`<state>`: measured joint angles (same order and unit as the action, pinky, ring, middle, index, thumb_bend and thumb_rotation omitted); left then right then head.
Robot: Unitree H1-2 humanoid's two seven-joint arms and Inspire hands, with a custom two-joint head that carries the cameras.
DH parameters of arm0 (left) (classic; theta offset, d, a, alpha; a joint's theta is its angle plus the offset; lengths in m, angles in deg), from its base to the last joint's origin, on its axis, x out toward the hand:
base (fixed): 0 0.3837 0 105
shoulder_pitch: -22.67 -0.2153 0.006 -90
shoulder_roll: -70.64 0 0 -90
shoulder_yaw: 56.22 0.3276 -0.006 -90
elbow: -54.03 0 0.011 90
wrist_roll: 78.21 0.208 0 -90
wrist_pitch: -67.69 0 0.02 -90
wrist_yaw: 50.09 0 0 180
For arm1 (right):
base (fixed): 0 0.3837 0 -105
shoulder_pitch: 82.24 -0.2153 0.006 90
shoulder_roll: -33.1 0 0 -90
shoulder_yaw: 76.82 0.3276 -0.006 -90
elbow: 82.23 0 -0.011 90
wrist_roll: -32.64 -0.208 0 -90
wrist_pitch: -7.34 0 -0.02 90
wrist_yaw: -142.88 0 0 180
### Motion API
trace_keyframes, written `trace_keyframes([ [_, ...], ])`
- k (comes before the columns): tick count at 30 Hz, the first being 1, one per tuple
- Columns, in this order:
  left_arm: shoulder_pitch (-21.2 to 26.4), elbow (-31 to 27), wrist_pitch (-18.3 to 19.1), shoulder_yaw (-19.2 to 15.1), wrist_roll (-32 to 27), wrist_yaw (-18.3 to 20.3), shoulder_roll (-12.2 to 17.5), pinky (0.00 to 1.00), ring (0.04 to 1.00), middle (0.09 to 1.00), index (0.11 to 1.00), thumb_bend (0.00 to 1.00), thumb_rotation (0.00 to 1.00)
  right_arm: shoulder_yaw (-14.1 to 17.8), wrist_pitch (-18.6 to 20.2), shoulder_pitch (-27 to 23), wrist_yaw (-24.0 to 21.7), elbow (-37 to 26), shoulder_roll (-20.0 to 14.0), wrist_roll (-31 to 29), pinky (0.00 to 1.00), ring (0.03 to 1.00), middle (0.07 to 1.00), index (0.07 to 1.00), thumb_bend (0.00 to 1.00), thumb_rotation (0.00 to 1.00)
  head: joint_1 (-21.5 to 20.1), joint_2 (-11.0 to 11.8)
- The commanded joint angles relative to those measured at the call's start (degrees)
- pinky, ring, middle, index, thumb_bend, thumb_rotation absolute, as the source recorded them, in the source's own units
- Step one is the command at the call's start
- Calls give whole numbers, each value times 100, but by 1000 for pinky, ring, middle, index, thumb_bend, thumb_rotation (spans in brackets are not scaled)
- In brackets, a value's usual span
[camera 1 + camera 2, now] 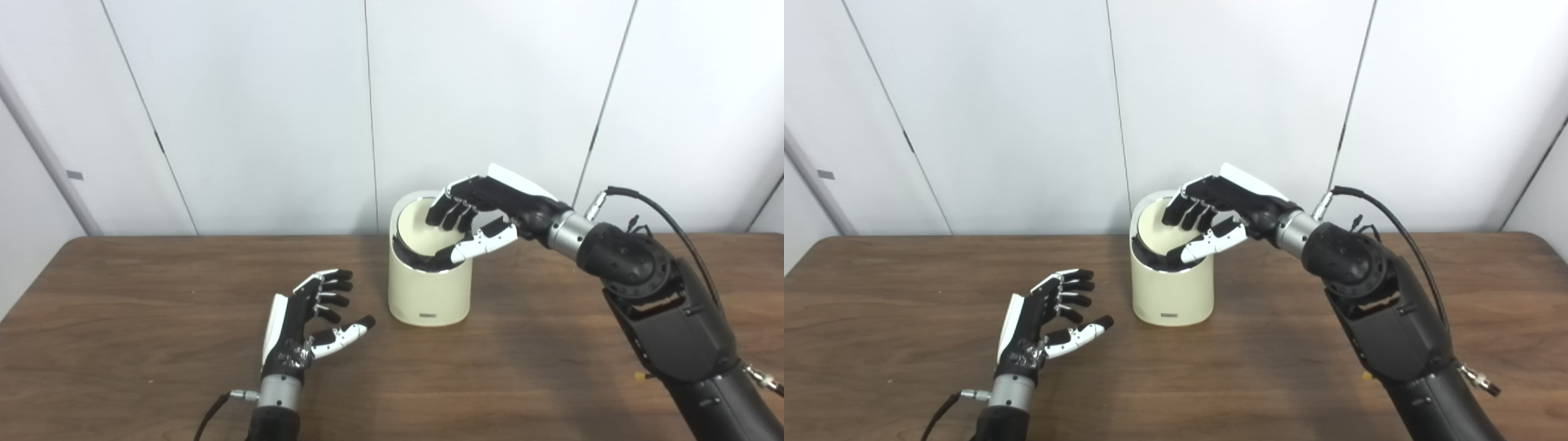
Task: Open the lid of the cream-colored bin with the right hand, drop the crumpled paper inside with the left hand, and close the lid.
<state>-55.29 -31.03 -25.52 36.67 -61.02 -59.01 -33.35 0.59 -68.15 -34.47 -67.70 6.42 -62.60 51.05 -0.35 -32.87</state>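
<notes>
Right hand at the bin's lid, left hand empty and waiting

Left eye view: the cream-colored bin [429, 288] stands upright toward the table's [122, 343] far edge, near its middle; the right hand [484, 211] rests its fingers on the tilted lid [416, 229], thumb at the rim, probably to swing it. Right eye view: the left hand [1044, 324] hovers open near the front edge, left of the bin, fingers spread and holding nothing. No crumpled paper shows; whether it lies inside I cannot tell.

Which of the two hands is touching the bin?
The right hand: its fingers rest on the tilted lid of the cream bin. The left hand sits open and empty, apart from it.
</notes>
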Motion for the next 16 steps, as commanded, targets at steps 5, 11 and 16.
trace_keyframes([
  [5,168,-151,-60,-13,-34,0,4,497,617,684,712,731,25,402,-47,-244,163,-421,-272,-227,555,619,615,579,607,392,-24,-14],
  [11,171,-149,-107,-4,0,0,23,506,619,684,714,728,22,768,-162,-60,360,-581,-316,-510,572,639,632,624,614,357,-33,-12],
  [16,166,-161,-114,-16,-30,18,42,502,620,683,713,734,24,1128,-113,293,784,-773,-267,-557,563,681,729,703,635,336,-27,-20],
])
